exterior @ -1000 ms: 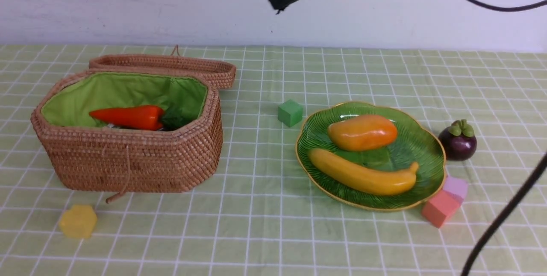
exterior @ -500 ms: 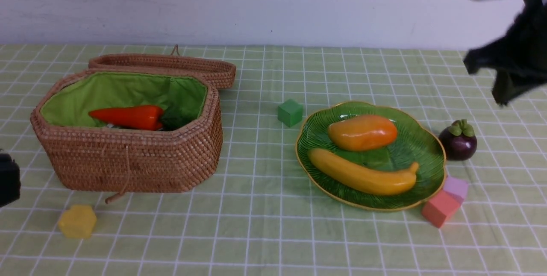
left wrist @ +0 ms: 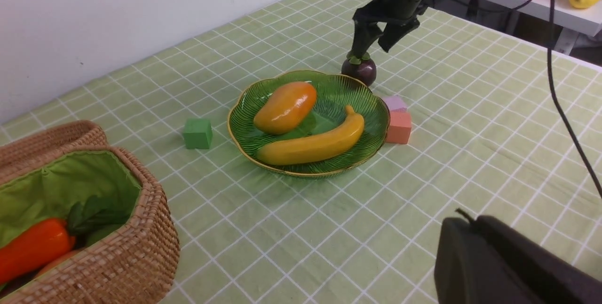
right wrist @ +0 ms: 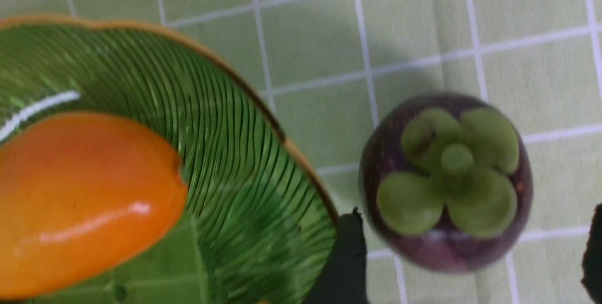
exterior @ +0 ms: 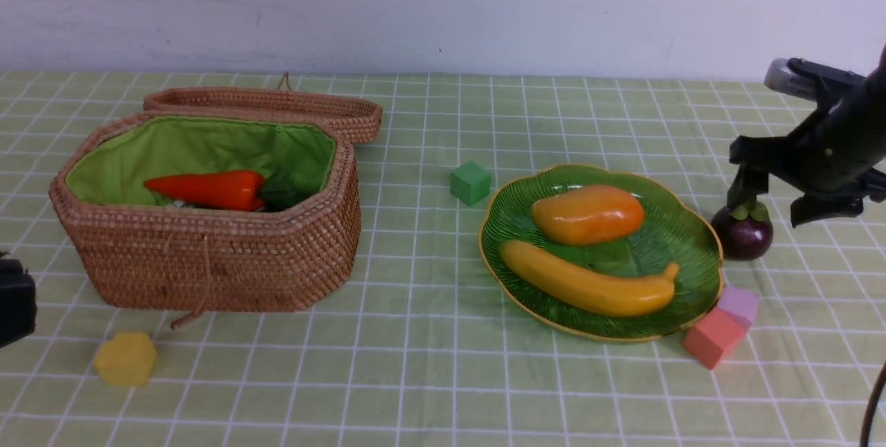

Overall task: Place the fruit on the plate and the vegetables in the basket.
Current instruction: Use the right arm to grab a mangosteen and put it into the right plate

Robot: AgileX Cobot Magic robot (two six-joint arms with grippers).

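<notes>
Mangosteen (exterior: 743, 239) is seen on the checked cloth just right of the plate (exterior: 692, 243), outside its rim. The right gripper (exterior: 770, 213) is held spread above it, fingers parted either side of its cap, nothing grasped. Mango (exterior: 587, 214) and banana (exterior: 588, 286) are laid on the plate. A carrot (exterior: 208, 189) is lodged in the open basket (exterior: 208, 260) at left. The left gripper (exterior: 12, 300) is clenched.

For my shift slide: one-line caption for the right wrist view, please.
Right gripper, fingers open, poised over the mangosteen on the tablecloth beside the plate holding the mango.
</notes>
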